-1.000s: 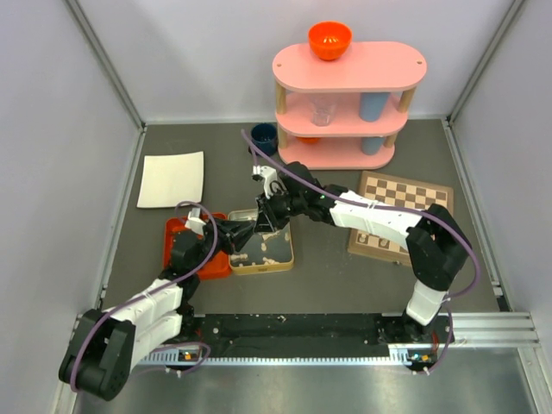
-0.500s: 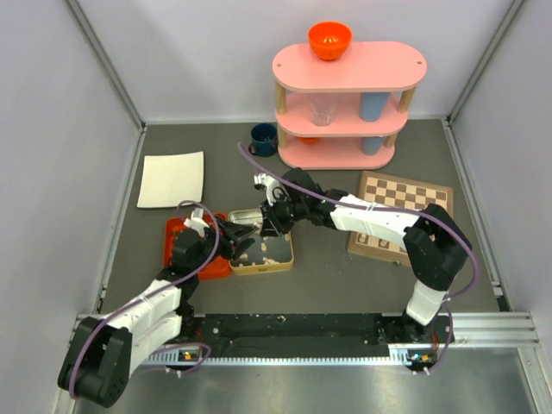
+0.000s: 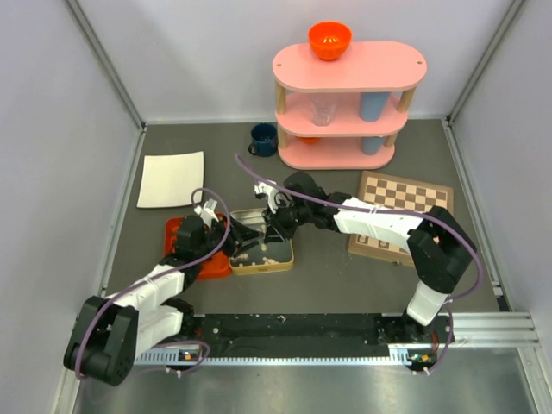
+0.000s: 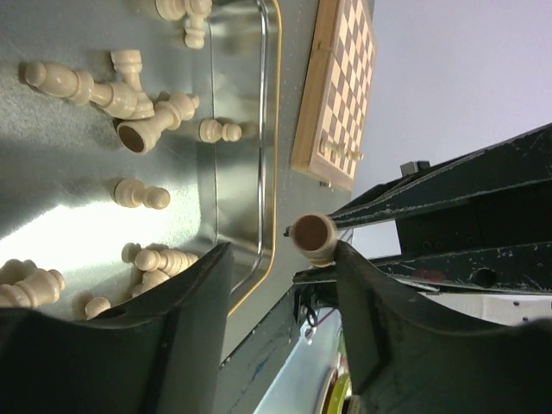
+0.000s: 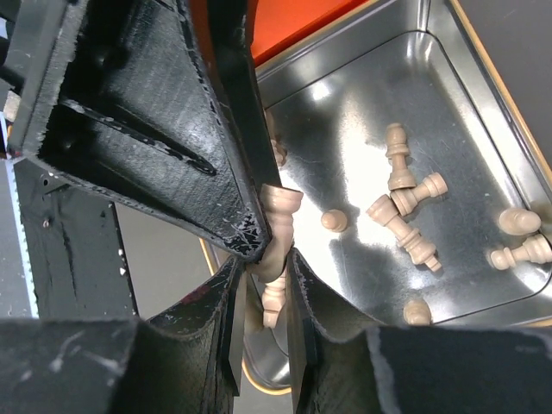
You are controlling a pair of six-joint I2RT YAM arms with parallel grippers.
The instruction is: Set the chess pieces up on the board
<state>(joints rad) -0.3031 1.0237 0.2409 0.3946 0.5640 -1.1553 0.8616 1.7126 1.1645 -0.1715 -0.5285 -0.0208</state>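
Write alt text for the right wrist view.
The right gripper is shut on a cream chess piece above a silver tin of scattered cream pieces; the left gripper's black finger fills the upper left.

My left gripper (image 4: 281,259): jaws spread wide over the tin (image 4: 246,129) rim. Cream chess pieces (image 4: 142,193) lie loose on their sides in the tin. One cream piece (image 4: 312,236), brown base facing me, sits at the right gripper (image 4: 328,229) tip, just beside my finger. The board (image 4: 341,78) lies beyond the tin.

Pale chess pieces (image 5: 405,203) lie toppled in a tin (image 5: 362,103) — board (image 3: 405,191) flat, apart.
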